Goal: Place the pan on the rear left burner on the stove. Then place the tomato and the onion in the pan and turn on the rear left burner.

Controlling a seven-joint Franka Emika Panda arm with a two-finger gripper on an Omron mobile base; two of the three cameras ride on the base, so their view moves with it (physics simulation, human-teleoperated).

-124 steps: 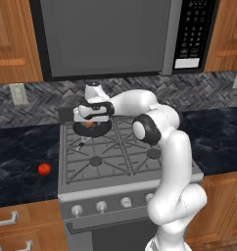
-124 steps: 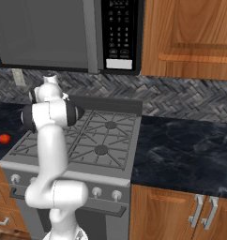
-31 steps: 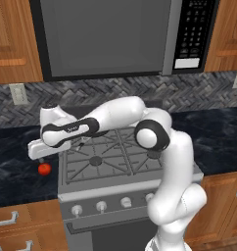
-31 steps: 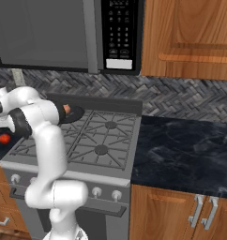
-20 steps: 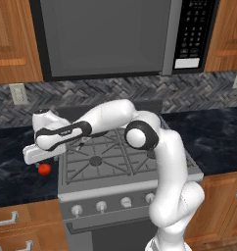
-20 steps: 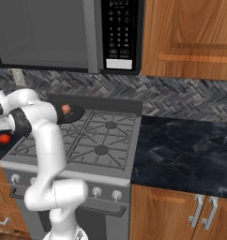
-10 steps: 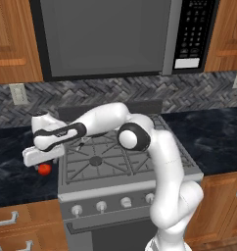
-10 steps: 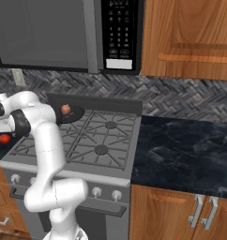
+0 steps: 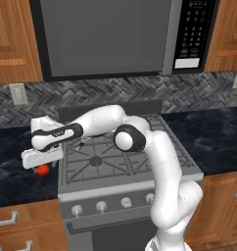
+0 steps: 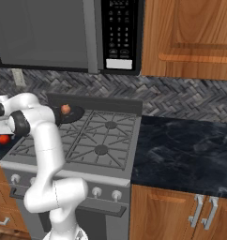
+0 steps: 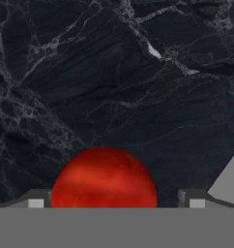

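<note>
pincer (image 9: 41, 165): wide, straddling the tomato (image 11: 104, 178) | tomato: on dark worktop (image 11: 114, 72) | onion (image 10: 65, 108): in pan (image 10: 74, 113)

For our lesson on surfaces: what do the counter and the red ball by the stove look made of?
Counter: looks like polished dark stone, probably marble, given its pale branching veins. Tomato: smooth, glossy red skin with a soft sheen, mottled darker; whether real or plastic can't be told.

The bench (image 11: 138, 72) lies bare around the tomato (image 11: 104, 179), which sits between the spread fingers (image 11: 34, 201). To one side the stove (image 9: 115, 162) edge stands near.
</note>
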